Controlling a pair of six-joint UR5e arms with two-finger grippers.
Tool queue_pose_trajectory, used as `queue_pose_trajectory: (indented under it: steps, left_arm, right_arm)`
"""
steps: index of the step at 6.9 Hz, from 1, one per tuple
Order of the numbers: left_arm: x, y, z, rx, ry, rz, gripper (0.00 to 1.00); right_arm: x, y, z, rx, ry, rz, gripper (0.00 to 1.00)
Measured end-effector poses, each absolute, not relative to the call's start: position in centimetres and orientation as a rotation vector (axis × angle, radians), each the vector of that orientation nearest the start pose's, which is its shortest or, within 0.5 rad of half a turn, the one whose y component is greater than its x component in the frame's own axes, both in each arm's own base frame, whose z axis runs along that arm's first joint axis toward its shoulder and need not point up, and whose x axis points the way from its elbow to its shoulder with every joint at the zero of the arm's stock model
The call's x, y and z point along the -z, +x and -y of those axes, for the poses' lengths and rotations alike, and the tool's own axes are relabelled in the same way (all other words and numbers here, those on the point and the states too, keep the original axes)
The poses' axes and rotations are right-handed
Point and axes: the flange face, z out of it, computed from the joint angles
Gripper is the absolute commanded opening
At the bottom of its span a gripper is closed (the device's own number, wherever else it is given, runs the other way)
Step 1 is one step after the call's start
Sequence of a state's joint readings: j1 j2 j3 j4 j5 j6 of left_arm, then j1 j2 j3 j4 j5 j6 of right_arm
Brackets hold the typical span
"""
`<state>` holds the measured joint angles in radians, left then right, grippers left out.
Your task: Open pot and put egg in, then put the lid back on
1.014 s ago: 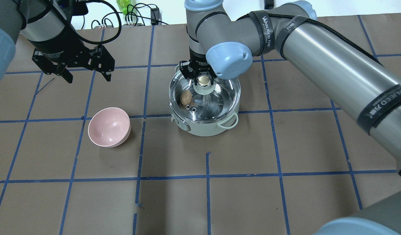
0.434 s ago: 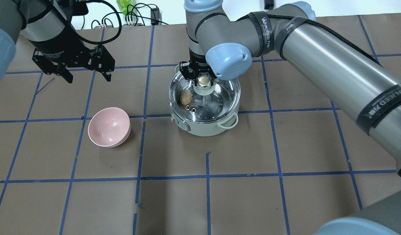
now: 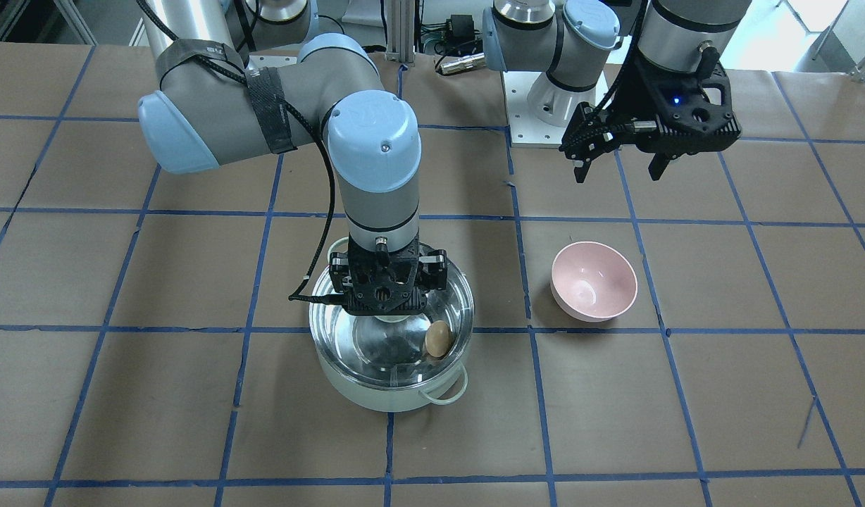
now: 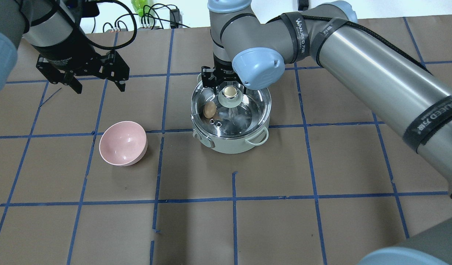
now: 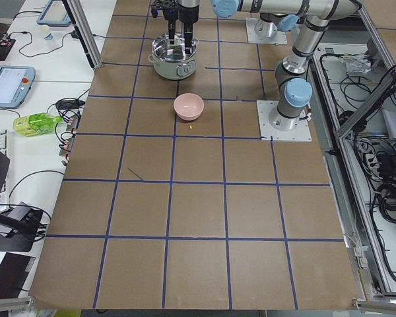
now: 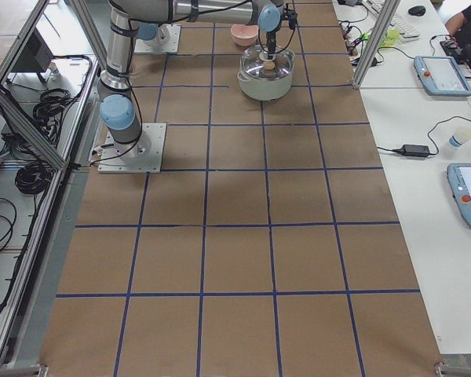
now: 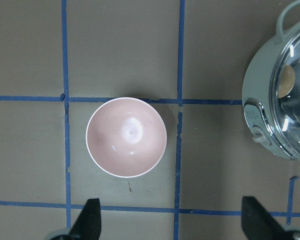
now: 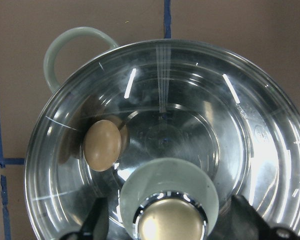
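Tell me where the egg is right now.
In the overhead view the egg lies inside the pot, under the glass lid, on the pot's left side, toward the pink bowl.

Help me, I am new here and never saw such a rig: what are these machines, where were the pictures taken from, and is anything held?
These are two robot arms at a brown table, each ending in a two-finger tool. Two pictures look down on the table, one from behind the robot, one facing it; two look along it from its ends; two come from wrist cameras. On the table stand a mint-green pot with its glass lid on and an egg inside, and an empty pink bowl. The right tool is open round the lid's knob; the left tool hangs open near the bowl. Nothing is held.
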<state>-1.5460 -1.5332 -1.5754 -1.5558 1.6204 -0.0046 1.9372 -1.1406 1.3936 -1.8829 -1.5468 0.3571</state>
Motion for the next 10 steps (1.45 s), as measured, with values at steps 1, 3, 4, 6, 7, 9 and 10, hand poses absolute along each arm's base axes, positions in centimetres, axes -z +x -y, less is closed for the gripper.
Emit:
queue_pose_trajectory:
  steps: [1, 3, 4, 6, 7, 9, 10]
  left_arm:
    - [-50.5, -11.6, 48.3, 0.072, -0.047, -3.090, 1.00]
    - [-50.5, -11.7, 48.4, 0.072, -0.047, -3.091, 1.00]
    - [-50.5, -11.6, 48.3, 0.072, -0.047, -3.091, 1.00]
    - [-50.6, -11.5, 48.3, 0.067, -0.052, -3.091, 1.00]
    - [-50.6, -11.5, 48.2, 0.056, -0.053, -3.091, 1.00]
    - [-50.5, -11.5, 48.1, 0.048, -0.053, -3.092, 1.00]
    - [-50.5, -11.6, 48.1, 0.046, -0.052, -3.093, 1.00]
  right_arm:
    - [-37.3, 35.7, 56.5, 0.085, -0.008, -3.097, 1.00]
    - [-42.3, 31.3, 54.8, 0.059, 0.065, -3.124, 1.00]
    - [-44.8, 27.5, 54.5, 0.051, 0.147, -3.129, 1.00]
    - [-49.1, 19.2, 54.0, 0.047, 0.190, -3.130, 1.00]
    - [-50.2, 16.4, 53.5, 0.030, 0.170, -3.129, 1.00]
    - [-50.7, 14.6, 52.3, 0.094, 0.169, -3.095, 1.00]
    - [-50.9, 14.6, 51.7, 0.146, 0.169, -3.091, 1.00]
